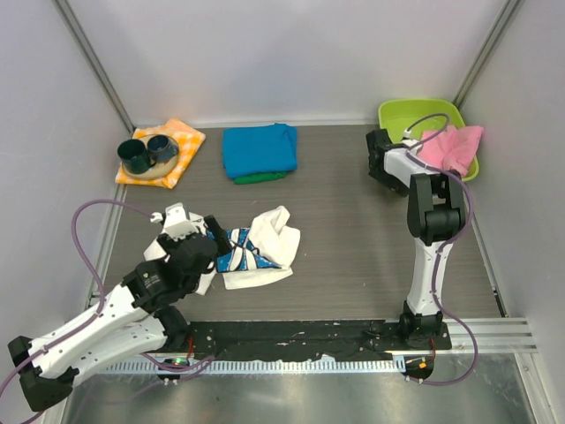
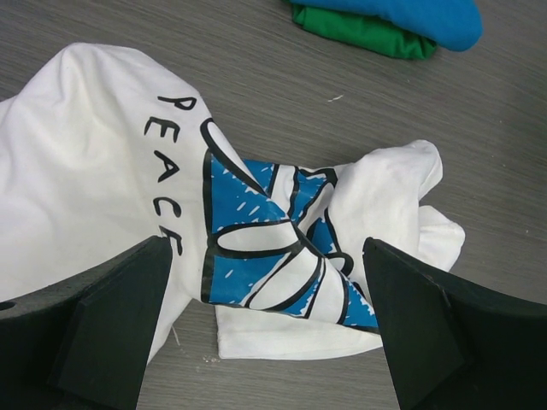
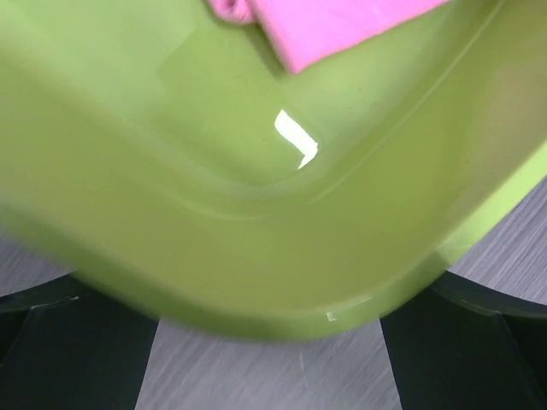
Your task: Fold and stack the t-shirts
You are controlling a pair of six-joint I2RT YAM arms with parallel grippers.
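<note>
Fingers (image 2: 111,333) of the left gripper (image 2: 272,329) stand wide apart with nothing between them but open view, and they frame the blue daisy print on the white t-shirt (image 2: 85,162). Whether their tips touch the cloth cannot be told. This shirt lies crumpled on the near left part of the table (image 1: 353,238), its "PEACE" lettering showing and one sleeve or hem bunched toward the right.

The right gripper (image 3: 269,363) is spread just as wide and holds nothing. Its two fingers (image 3: 466,350) sit at either side of the near rim of a lime-green bin (image 3: 256,213) in the far right corner. One pink cloth (image 3: 333,26) hangs over the bin's edge.

There are three t-shirts in all. The white one is in front, and at the far middle of the table a folded turquoise-blue t-shirt (image 1: 259,148) lies on top of a green t-shirt (image 1: 262,177), of which only a strip shows at the near edge.

At the far left lies one orange-and-white checked cloth (image 1: 183,146), with two dark cups (image 1: 135,155) standing side by side on it.
</note>
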